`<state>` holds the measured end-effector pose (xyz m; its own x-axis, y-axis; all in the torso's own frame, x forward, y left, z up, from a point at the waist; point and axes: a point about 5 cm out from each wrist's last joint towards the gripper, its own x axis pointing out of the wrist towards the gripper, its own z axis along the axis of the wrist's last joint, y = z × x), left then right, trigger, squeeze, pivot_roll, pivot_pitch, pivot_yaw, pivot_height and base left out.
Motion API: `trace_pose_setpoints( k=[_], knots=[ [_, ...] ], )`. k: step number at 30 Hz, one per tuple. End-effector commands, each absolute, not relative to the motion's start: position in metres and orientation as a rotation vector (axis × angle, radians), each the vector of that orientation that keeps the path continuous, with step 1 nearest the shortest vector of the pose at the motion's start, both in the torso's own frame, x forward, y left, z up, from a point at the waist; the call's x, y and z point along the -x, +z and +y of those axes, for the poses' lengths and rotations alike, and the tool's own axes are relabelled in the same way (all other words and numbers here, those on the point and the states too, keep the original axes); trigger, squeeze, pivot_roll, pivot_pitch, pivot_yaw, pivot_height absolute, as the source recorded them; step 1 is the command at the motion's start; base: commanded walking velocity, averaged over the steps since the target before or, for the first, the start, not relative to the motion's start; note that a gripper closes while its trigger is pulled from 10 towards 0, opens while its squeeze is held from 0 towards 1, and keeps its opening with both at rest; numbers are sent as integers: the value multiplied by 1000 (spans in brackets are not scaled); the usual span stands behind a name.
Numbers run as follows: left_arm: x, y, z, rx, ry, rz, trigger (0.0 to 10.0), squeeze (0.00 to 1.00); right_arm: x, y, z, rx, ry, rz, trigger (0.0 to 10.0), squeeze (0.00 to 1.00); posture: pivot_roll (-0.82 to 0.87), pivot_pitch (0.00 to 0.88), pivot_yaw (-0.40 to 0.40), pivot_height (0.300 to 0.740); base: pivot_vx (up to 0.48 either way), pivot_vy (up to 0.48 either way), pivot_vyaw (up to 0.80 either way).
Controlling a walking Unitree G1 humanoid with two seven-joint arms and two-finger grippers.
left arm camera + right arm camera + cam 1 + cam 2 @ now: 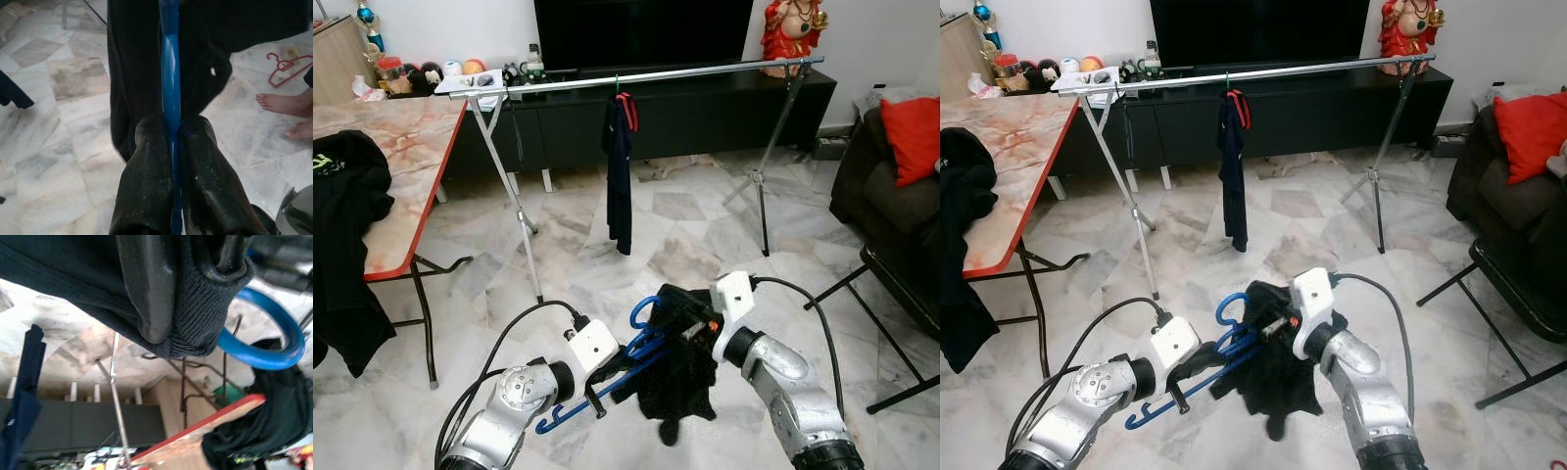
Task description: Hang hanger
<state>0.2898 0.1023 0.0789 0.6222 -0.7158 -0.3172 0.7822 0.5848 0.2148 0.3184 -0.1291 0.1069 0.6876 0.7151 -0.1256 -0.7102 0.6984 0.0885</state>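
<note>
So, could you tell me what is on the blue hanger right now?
A black garment is draped over the blue hanger, held by the left gripper and right gripper. The cloth hides the hanger's far arm.

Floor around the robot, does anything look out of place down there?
Yes. A red hanger lies flat on the marble floor beside a person's bare feet, rather than hanging on the rail. The blue hanger with its black garment is held between both tools.

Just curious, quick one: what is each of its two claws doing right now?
Left end effector: closed on the blue hanger.
Right end effector: closed on the black garment draped on that hanger.
</note>
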Motion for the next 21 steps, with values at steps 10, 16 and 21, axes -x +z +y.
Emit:
trace_pose_setpoints(
  k=[10, 16, 21],
  knots=[
    [-290, 82, 101, -342, -885, 188, 10000, 0, -341, 95, -183, 279, 372, 282, 10000, 0, 66, 47, 14, 740, 0, 0, 0],
    [-290, 82, 101, -342, -886, 188, 10000, 0, -344, 100, -182, 373, 376, 221, 10000, 0, 67, 48, 15, 740, 0, 0, 0],
    [-289, 82, 101, -340, -888, 184, 10000, 0, -335, 101, -159, 290, 610, 191, 10000, 0, 68, 48, 15, 740, 0, 0, 0]
  ],
)
